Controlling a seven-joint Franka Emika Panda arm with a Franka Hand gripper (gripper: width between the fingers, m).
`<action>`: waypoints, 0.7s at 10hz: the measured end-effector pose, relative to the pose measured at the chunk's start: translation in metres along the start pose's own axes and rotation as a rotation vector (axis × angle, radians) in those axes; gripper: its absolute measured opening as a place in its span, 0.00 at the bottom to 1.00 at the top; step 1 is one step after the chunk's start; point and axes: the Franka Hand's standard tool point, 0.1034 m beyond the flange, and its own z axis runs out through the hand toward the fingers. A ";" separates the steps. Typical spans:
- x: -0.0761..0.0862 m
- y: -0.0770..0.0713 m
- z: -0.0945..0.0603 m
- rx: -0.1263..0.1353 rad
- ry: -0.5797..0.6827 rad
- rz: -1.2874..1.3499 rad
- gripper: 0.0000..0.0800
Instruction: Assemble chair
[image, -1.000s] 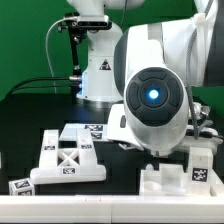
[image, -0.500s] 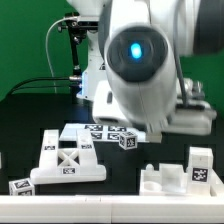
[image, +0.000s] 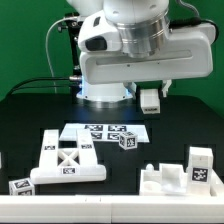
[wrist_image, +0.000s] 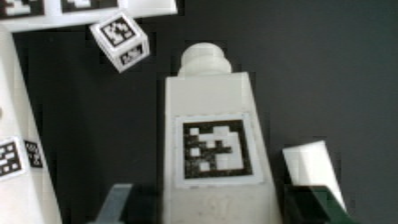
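Note:
My gripper (image: 150, 90) hangs high above the table, shut on a white chair leg (image: 150, 101). In the wrist view the leg (wrist_image: 214, 110) is a long white block with a rounded tip and a square tag, and it runs out from between my fingers (wrist_image: 320, 198). My gripper (wrist_image: 217, 205) holds its near end. The cross-braced panel (image: 66, 160) lies on the table at the exterior view's left. A blocky white chair piece (image: 165, 180) with an upright tagged part (image: 200, 168) stands at the front right. A small tagged block (image: 127, 140) lies by the marker board.
The marker board (image: 100, 129) lies flat mid-table and shows in the wrist view (wrist_image: 71, 8) too. Another small tagged piece (image: 20, 186) lies at the front left. The arm's base (image: 100, 90) stands behind. A green wall backs the black table.
The arm has risen from low over the right-hand pieces to high above the table, carrying the leg up. The small tagged block has come into view.

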 end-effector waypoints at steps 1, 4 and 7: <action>0.012 0.001 -0.001 0.002 0.102 -0.010 0.36; 0.045 -0.002 -0.023 -0.015 0.299 -0.051 0.36; 0.046 -0.008 -0.031 -0.014 0.544 -0.065 0.36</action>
